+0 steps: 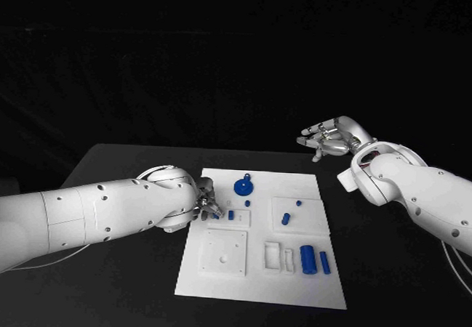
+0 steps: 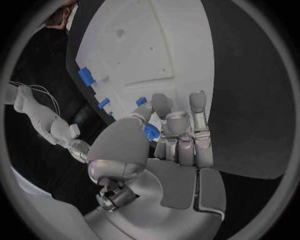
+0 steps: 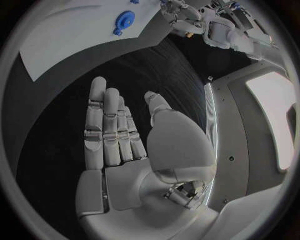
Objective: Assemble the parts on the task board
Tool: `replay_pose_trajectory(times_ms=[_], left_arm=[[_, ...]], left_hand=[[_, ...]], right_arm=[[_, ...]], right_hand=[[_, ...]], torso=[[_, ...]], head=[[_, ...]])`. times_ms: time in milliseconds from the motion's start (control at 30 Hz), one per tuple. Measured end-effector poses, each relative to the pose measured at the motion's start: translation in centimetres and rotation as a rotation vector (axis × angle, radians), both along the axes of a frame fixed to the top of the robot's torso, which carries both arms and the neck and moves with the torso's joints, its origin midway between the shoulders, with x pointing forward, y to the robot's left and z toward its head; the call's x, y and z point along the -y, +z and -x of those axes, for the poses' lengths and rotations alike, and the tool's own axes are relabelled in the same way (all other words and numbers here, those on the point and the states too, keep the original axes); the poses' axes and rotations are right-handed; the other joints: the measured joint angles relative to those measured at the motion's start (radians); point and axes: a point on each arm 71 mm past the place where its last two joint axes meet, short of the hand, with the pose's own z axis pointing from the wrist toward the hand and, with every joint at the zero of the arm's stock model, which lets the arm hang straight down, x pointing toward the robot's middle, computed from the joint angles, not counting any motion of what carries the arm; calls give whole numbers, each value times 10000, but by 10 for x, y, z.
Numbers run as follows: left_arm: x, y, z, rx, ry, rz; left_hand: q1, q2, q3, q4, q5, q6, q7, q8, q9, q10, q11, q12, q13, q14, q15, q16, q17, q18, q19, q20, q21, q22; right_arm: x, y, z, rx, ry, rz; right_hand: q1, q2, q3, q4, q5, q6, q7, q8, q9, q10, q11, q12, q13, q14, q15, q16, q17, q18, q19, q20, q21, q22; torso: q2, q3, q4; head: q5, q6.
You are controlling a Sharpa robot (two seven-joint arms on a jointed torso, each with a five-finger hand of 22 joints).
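Note:
The white task board [image 1: 223,279] lies in the middle of the black table. On it are a round blue part [image 1: 244,186], a blue cylinder [image 1: 307,257], a blue bar [image 1: 325,263] and several small blue pegs. My left hand [image 1: 205,202] is at the board's left edge, thumb and fingers curled around a small blue part [image 2: 150,132]. Another blue peg [image 2: 142,101] stands just past its fingertips. My right hand [image 1: 332,138] is raised beyond the board's far right corner, fingers slightly curled and together, holding nothing. The round blue part [image 3: 125,20] is far from that hand [image 3: 125,145].
A raised square plate [image 1: 224,254] with a hole sits on the board's near left. Empty slots [image 1: 278,257] lie beside the blue cylinder. Bare black table [image 1: 399,287] surrounds the board on all sides.

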Motion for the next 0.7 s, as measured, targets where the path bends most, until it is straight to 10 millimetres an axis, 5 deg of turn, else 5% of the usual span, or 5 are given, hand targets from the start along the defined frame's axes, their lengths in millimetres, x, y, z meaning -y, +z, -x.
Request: replay_pose_trajectory(times_ms=[433,700], left_arm=[[-2,-2,-1,-92,53,-105],[-3,-2,-2,-107,89,-135]], left_hand=[[-96,-260,-276,411,-73,546,-506,-77,-57,-75,-74,1,-11,0,0,-1,-57,0,0,0,0,-1],[-44,-339,-408,747,-191,666,-595,-73,-77,-75,-74,0,-10,0,0,-1,-57,-1,37,-37,0,-2]], right_arm=[[0,0,0,-7,0,-16],[0,0,0,-9,-3,-20]], right_hand=[[0,0,0,0,0,-71,0,0,-8,0,0,0,0,0,0,0,1,0,0,0,0,-18],[0,0,0,0,0,-71,-1,0,-7,0,0,0,0,0,0,0,2,-1,0,0,0,-18]], torso=[[5,-3,6],[12,-8,1]], head=[[-2,-12],[-13,-7]])
